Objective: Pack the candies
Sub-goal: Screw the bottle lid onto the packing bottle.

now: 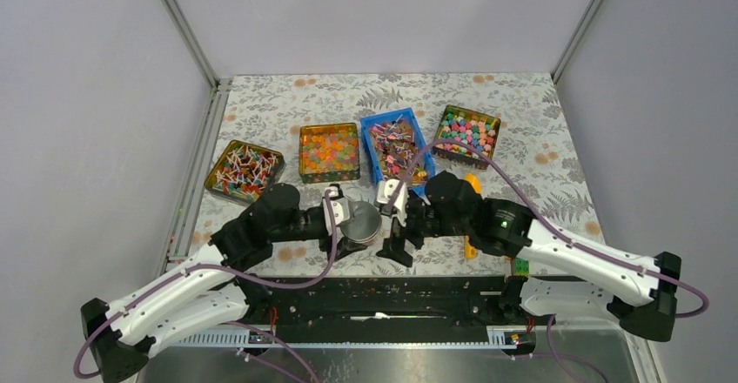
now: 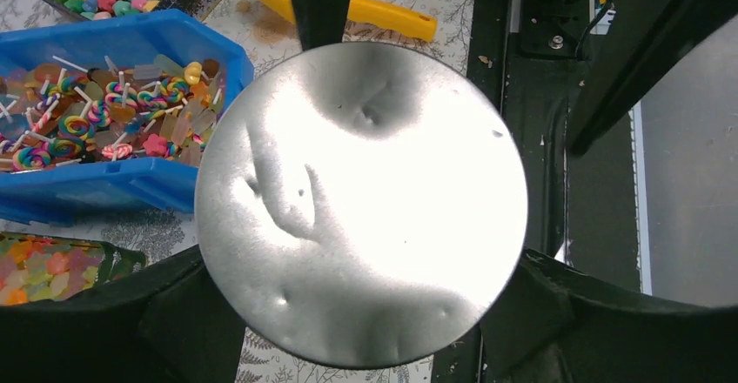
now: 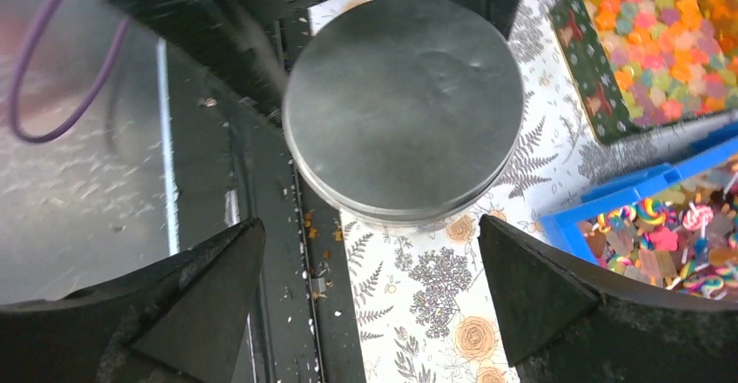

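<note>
Floral cloth covers the counter (image 1: 540,165), with plain grey walls around it. At the counter's near edge, closest to the arms' bases, the left tool (image 2: 361,265) clasps a round metal tin (image 1: 361,223) from both sides, its fingers set wide against the tin's wall. The dented lid is on, so I cannot tell what is inside. Just beside it, the right tool (image 3: 370,226) is spread wide and empty, with the tin just beyond its fingertips. A yellow scoop (image 2: 383,16) lies on the cloth, partly under the right arm. Farther out, the candies (image 2: 96,122) fill a blue bin (image 2: 96,193) beyond the tin, apart from both tools. Orange jellies (image 1: 329,151) and pastel sweets (image 1: 467,134) sit in tins on either side of it. I judge that packing has little to show so far. The bin looks full and neither tool holds a candy, so moving candies into the tin is left to do.
</note>
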